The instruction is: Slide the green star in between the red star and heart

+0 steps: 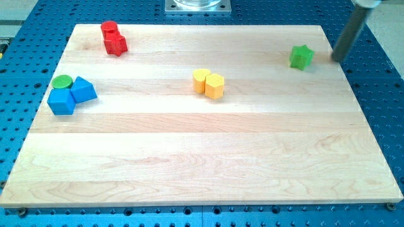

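Camera view – my tip (pixel 336 60) right of green star (pixel 302 57), wooden board (pixel 202 157)

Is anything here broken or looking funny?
Nothing looks broken or spilled. The green star sits alone near the view's right, far from the red blocks at top left. My tip is just right of it.

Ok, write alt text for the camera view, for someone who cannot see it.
My tip is near the wooden board's right edge, just right of the green star, not touching. Two red blocks sit top left, two yellow blocks mid-board, and two blue blocks with a green disc at left.
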### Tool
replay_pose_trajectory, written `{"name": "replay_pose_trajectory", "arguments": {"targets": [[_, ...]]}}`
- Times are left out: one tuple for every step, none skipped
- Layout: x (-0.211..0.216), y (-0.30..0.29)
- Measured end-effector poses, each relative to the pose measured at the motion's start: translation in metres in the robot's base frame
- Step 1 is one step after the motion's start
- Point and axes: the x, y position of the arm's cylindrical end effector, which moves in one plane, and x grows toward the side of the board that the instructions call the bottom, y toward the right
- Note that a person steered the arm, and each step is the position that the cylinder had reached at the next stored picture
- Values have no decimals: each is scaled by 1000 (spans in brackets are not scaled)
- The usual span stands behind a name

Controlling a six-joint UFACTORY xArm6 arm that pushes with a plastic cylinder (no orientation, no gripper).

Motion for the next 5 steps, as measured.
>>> {"name": "replay_pose_trajectory", "arguments": {"targets": [[0,-143],[0,-249],[-26,-250],[-34,-295],[-19,-363]]}}
